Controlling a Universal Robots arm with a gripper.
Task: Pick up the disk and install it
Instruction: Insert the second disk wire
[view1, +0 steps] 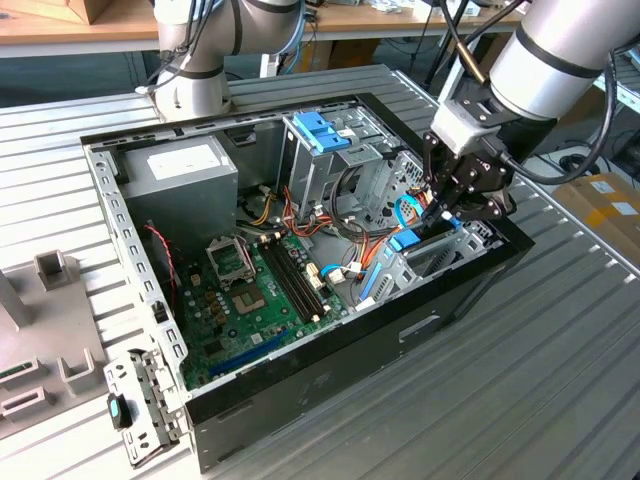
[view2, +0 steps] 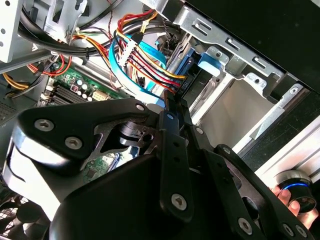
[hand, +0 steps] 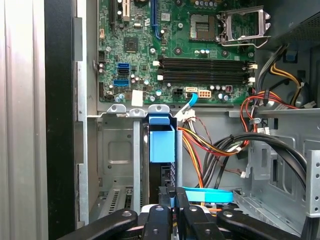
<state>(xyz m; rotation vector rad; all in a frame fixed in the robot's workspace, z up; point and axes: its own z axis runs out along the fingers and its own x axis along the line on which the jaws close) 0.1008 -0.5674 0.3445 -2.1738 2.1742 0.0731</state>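
The arm reaches down into the open computer case (view1: 150, 300), which lies on its side on the ribbed metal surface (view1: 560, 400). Its claw (view1: 452, 212) sits low at the drive bay near the case's front wall, on the exterior view's right.

The disk (hand: 161, 145) stands on edge in that bay, its blue plastic rail facing up toward the first wrist view, with a dark body below it. It looks partly seated between the bay's metal walls, close beside a bundle of red, yellow and orange power wires (hand: 200, 150) and a flat blue data cable (hand: 207, 194).

The claw's fingers (hand: 172, 200) look drawn nearly together around the disk's upper edge, so I judge it to be clenched on the disk, though the actual contact is hidden.

I would expect the disk to be stiff, fairly dense for its size and smooth on its metal faces, so it could slip under a light pinch. The blue rails at the edges seem the sensible place to hold. It is sensitive to knocks, and the crowding wires could snag it.

The motherboard (view1: 255, 290) lies well apart, and a grey power-supply box (view1: 180, 175) sits at the far corner.
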